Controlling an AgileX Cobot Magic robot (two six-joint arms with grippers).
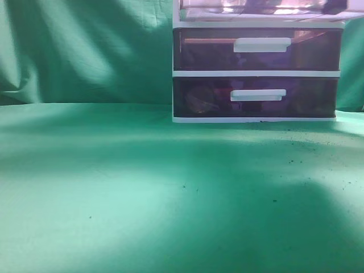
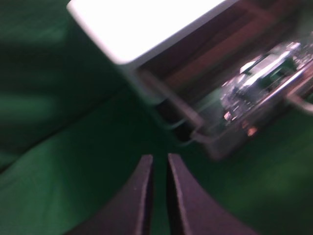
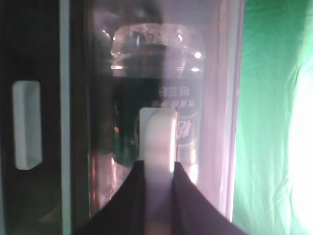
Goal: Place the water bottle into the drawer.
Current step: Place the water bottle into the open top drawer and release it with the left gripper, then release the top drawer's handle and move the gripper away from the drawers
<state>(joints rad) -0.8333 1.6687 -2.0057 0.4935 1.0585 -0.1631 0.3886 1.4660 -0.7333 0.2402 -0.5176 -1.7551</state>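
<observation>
Right end effector (image 3: 158, 171) clenched on drawer (image 3: 227, 98) handle (image 3: 157, 142), water bottle (image 3: 154, 88) inside, just beyond

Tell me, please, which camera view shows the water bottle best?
The right wrist view: the water bottle fills it, lying in the drawer behind its handle. The left wrist view gives only a blurred glint. In the exterior view, I cannot make it out.

One white-framed plastic drawer unit (image 1: 257, 73) stands on the green-clothed desk (image 1: 142, 193). It shows three dark translucent purple-brown drawers with white bar handles; the top drawer (image 1: 261, 8) holds one clear ribbed plastic bottle (image 3: 156, 88).
</observation>
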